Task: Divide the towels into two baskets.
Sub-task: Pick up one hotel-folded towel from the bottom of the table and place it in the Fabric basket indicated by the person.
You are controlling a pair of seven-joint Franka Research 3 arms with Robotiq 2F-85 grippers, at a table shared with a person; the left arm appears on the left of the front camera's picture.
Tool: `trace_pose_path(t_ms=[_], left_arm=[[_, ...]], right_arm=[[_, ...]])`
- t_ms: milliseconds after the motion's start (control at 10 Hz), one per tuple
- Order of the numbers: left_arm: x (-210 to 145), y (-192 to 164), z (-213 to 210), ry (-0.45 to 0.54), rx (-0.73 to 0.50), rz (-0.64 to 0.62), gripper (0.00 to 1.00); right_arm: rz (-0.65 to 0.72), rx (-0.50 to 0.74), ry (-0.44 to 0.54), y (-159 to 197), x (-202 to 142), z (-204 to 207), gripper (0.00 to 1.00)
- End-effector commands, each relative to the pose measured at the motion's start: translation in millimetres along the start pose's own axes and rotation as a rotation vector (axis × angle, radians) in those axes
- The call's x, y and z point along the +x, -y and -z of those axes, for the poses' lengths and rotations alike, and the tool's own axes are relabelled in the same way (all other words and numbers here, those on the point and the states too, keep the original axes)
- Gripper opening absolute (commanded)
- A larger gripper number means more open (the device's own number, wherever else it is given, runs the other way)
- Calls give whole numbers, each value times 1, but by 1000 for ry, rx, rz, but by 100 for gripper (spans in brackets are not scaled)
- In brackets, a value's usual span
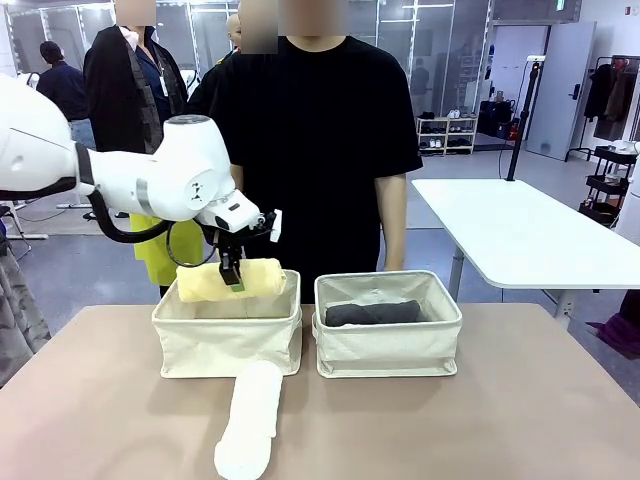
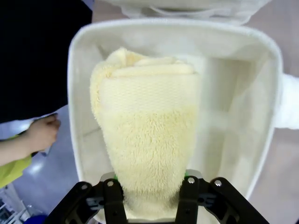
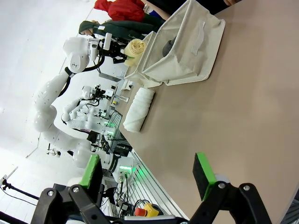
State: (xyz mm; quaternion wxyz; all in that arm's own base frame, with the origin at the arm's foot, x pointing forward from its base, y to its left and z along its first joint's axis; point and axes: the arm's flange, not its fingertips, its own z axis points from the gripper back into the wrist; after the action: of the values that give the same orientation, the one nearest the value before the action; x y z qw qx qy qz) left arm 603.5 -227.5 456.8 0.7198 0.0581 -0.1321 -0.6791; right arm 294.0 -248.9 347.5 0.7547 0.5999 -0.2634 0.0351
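Grip: left gripper [image 1: 232, 274] pinching yellow towel [image 1: 258, 280] mid-roll so it hangs level over left basket [image 1: 226, 350] | right gripper [image 3: 147, 169] jaws wide, empty

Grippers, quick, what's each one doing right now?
Left gripper: closed on the yellow towel, over the left basket.
Right gripper: open, holding nothing.

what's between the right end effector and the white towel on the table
Nothing but bare table. In the right wrist view, the open right end effector looks across an unbroken stretch of tabletop to the white towel.
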Motion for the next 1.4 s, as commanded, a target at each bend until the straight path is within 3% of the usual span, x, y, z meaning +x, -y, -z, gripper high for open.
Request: trace_pose_path(t_ms=[0,100,200,400,1300], left_arm=[[2,-13,-5,43,-78,42,42],[-1,-15,-4,43,-99,34,48],[-2,-14,-3,31,-113,28,85],[0,-12,-1,29,-129,32,100],[5,-6,3,7,-108,19,100]], right_arm=[[26,-3,3,-5,0,0,98],[26,-3,3,-5,0,0,98],[26,-3,3,-5,0,0,98],[26,-3,3,-5,0,0,98],[26,-3,3,-5,0,0,98]])
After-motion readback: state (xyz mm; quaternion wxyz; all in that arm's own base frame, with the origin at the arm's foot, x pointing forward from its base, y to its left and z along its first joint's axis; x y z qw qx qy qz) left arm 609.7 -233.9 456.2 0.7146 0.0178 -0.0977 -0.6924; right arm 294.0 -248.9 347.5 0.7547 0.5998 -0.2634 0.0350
